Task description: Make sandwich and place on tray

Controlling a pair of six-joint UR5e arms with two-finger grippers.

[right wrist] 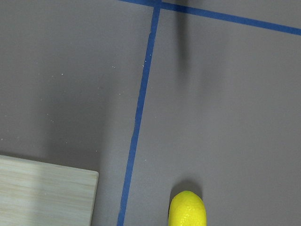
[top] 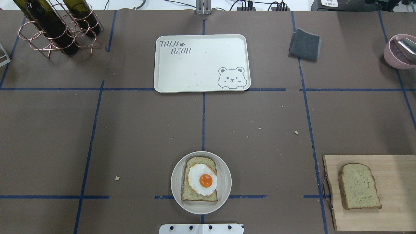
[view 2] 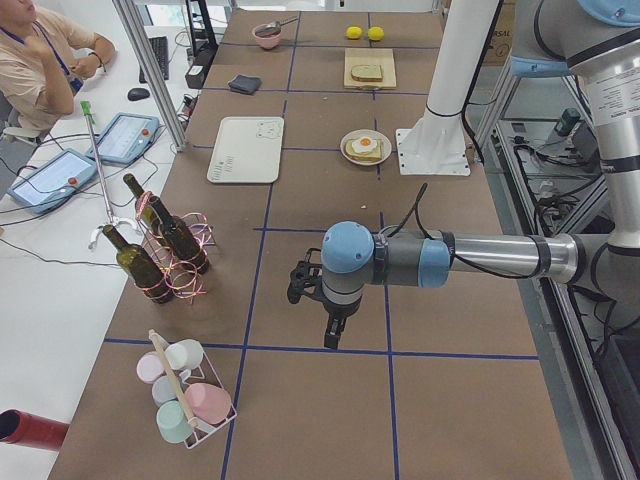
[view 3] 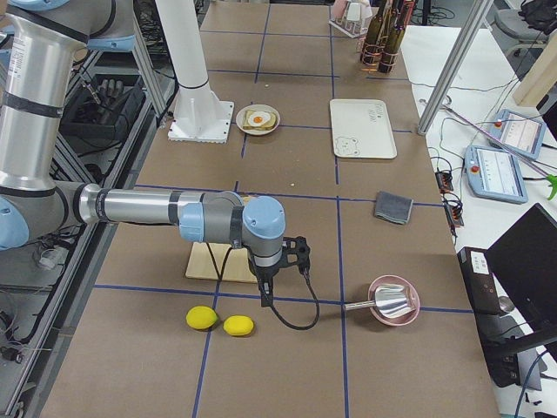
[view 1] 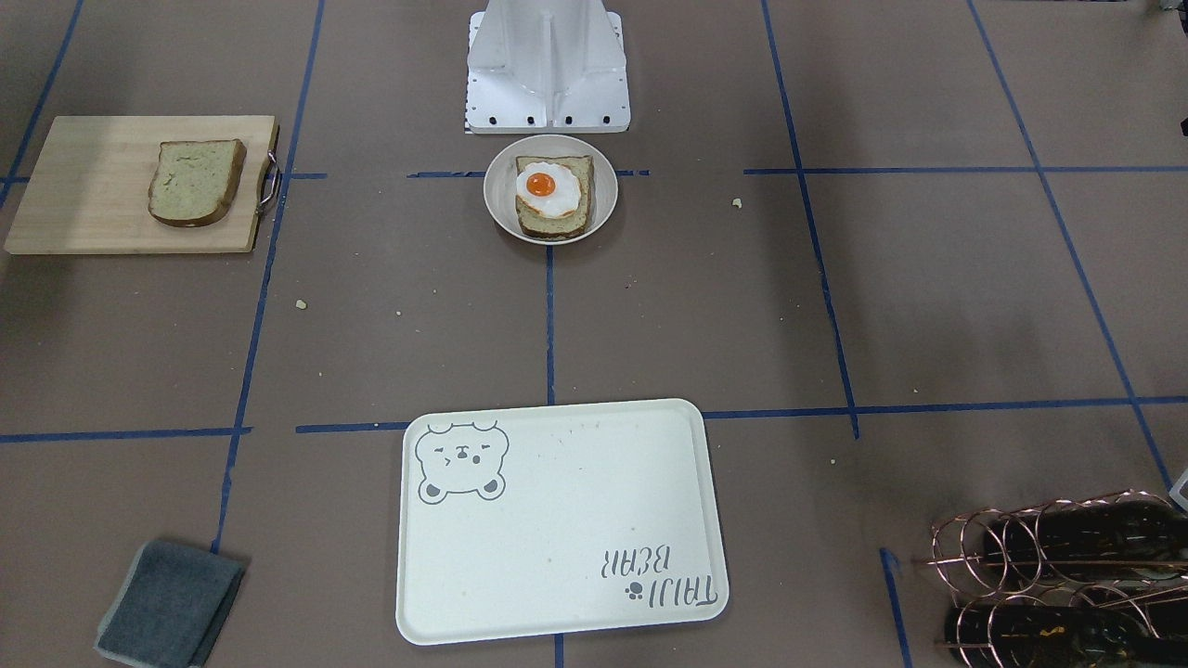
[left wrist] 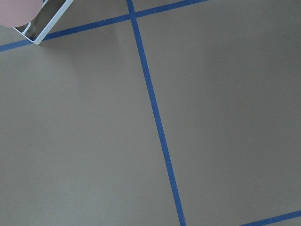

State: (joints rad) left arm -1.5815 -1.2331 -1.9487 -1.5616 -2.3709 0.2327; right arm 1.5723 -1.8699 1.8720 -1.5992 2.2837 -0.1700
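One bread slice [top: 199, 161] lies in a small round plate [top: 224, 182] near the robot base, with the fried egg [top: 202, 179] on top; the egg also shows in the front view [view 1: 548, 188]. The second bread slice [top: 359, 186] lies on the wooden cutting board [top: 393, 195]. The bear tray [top: 201, 65] sits empty at the far middle. My left gripper [view 2: 300, 283] hovers over bare table far to the left. My right gripper [view 3: 300, 252] hovers beyond the board's outer end. Both show only in the side views, so I cannot tell whether they are open or shut.
A copper rack with wine bottles [top: 55, 29] stands at the far left. A grey cloth [top: 305, 44] and a pink bowl [top: 398, 52] are at the far right. Two lemons [view 3: 218, 320] lie beyond the board. A cup rack [view 2: 185, 395] stands past the left gripper.
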